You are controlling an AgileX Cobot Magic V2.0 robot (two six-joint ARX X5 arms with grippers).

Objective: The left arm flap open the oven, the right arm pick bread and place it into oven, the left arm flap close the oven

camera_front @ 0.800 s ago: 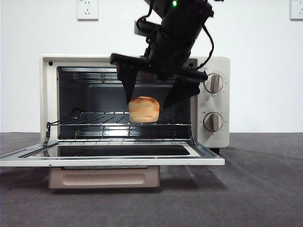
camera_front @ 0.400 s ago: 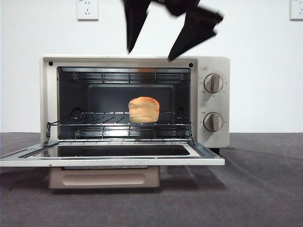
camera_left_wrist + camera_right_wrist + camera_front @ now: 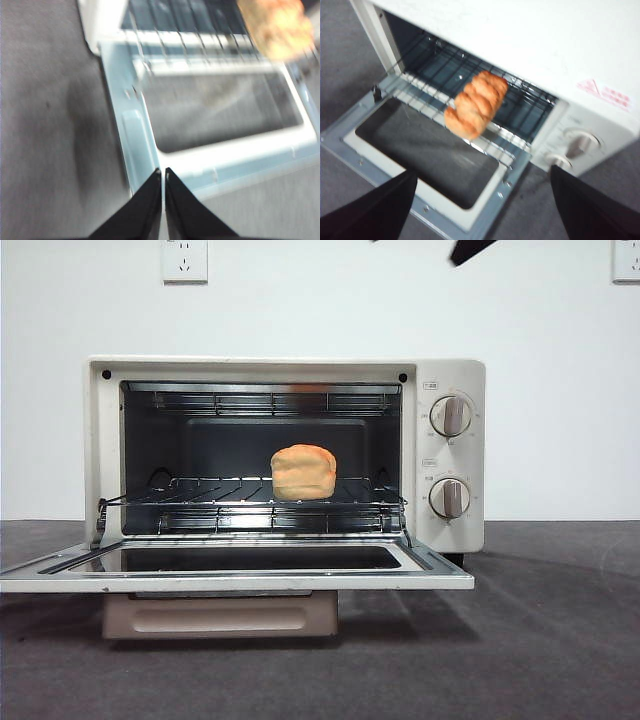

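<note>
right gripper (image 3: 480,210) lifted away, released; bread (image 3: 304,472) sits in oven (image 3: 450,455). left gripper (image 3: 163,172) clenched; i've still the door (image 3: 240,575) to close.

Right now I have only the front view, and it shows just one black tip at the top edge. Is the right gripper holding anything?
Observer: No. The right gripper is wide open and empty, over the open oven door.
Operator: And the left gripper?
Observer: The left gripper hangs over that door's rim, with its jaws shut.
Operator: Does the bread sit deep inside?
Observer: No. The bread is a long loaf that reaches the front edge of the rack.
</note>
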